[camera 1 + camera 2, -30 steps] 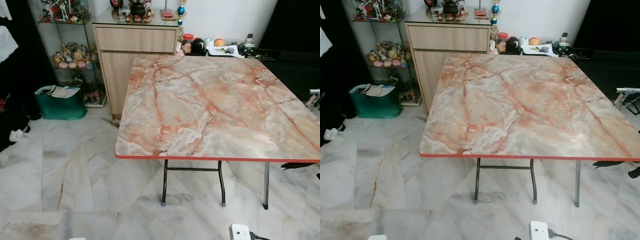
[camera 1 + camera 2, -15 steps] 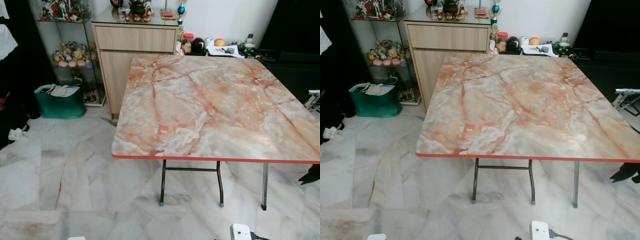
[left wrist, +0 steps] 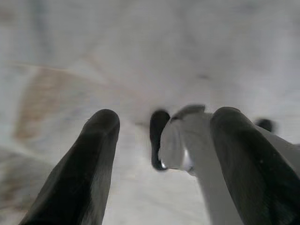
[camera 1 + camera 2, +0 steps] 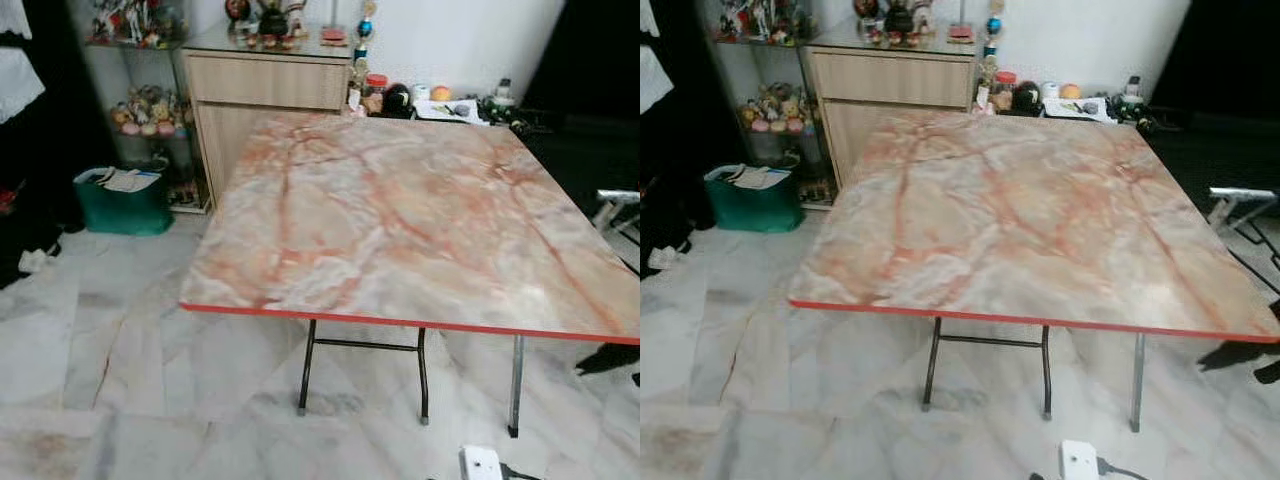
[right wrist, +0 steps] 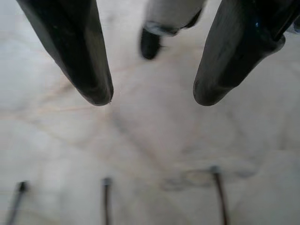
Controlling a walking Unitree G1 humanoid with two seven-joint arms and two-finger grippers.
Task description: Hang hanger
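My left gripper (image 3: 157,154) and right gripper (image 5: 152,96) hang over the floor (image 4: 120,330), jaws apart, holding nothing. No hanger is identifiable; the table (image 4: 400,215) top is bare. Risk: blurred view while walking, striking the table edge.

Folding table (image 4: 400,215) ahead, marble-look top, red edge, dark metal legs (image 4: 305,370). Marble tile floor (image 4: 120,350). Behind it a wood cabinet (image 4: 265,95) with small ornaments on top. Left of that, a glass shelf of figurines (image 4: 150,105). Green bin (image 4: 125,200) with papers beside the shelf. Jars and clutter (image 4: 410,97) along the white wall. White part of my own body near the front.
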